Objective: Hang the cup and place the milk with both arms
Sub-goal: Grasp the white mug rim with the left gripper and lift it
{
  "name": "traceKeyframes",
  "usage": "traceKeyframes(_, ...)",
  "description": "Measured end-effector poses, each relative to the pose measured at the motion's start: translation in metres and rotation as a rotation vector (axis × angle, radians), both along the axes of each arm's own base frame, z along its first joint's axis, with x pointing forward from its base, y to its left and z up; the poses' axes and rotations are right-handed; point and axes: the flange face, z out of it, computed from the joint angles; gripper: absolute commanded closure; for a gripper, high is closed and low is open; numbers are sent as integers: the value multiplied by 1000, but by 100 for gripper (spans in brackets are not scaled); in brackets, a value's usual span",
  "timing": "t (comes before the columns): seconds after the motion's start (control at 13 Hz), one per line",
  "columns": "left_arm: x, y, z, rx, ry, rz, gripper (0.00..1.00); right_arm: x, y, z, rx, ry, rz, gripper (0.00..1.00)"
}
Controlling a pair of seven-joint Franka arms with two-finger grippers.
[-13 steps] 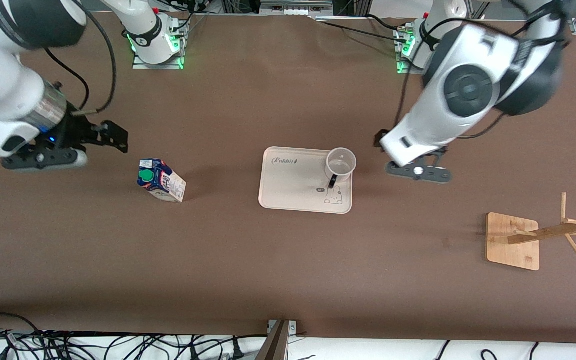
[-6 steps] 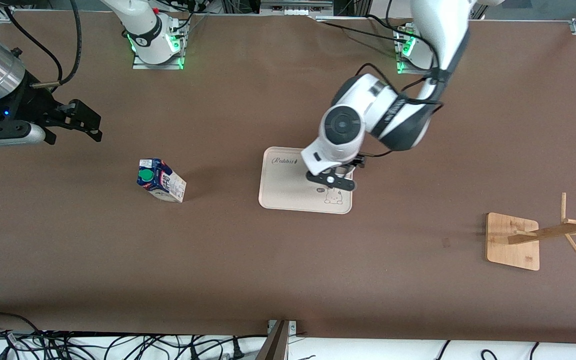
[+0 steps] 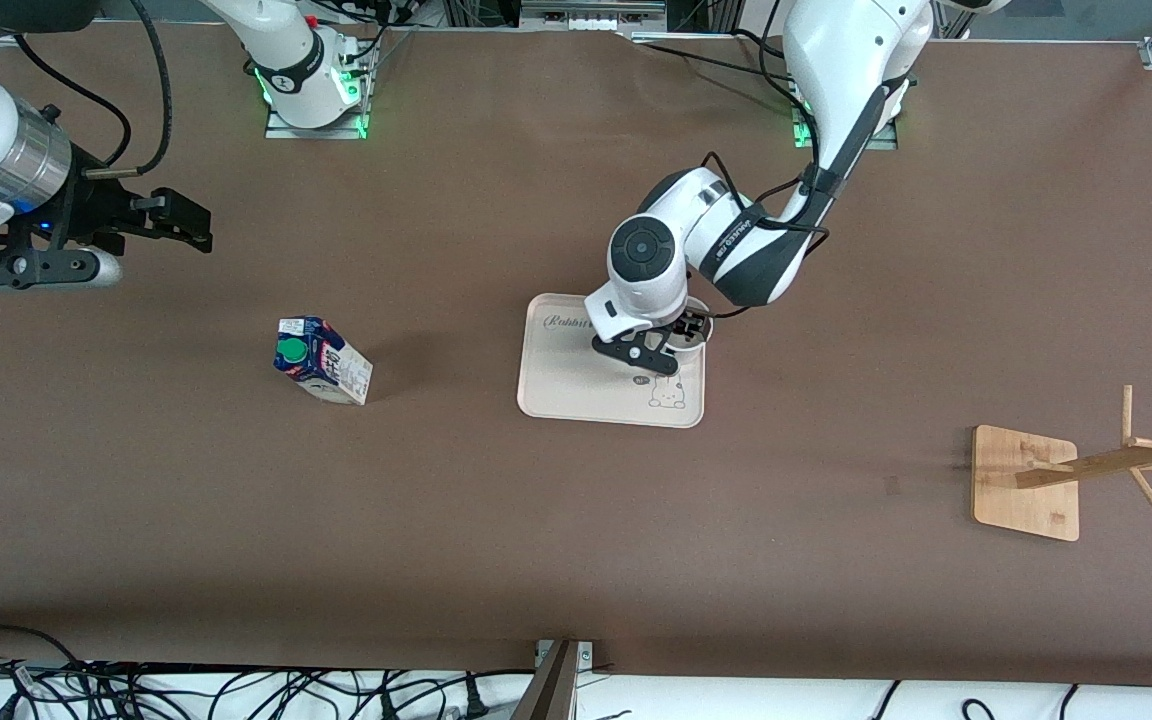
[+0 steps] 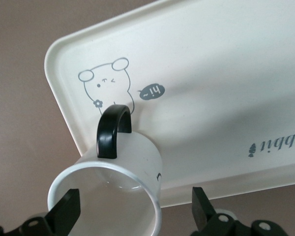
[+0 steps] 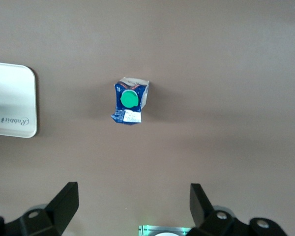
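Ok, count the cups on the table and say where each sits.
1: the small white mug with black loop handle stands on the cream rabbit tray.

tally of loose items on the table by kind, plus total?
Cup: 1
Milk carton: 1
Tray: 1
Wooden rack: 1
Total: 4

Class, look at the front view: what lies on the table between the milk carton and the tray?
Nothing: bare brown table between milk carton and tray, seen in the front view.
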Motion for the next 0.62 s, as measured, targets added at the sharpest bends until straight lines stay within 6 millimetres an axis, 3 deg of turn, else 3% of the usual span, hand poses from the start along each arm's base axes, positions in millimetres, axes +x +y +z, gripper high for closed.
traceKeyframes(0.15,-4,0,-4,5,8,-3,43,-9,-2,-8,-2,-7,-2,0)
traceKeyframes(0.23,-6,0,-6,8,13,-6,58,-13,-3,-9,-3,-10,-4,0)
traceKeyframes(0.38,-10,0,-11,15,22,-10,98,-17,-6,-7,-1,-25,-8,0)
traceKeyframes(0.62,-14,-5,-12,13,20,-20,100,-15,-6,-5,3,-51,-9,0)
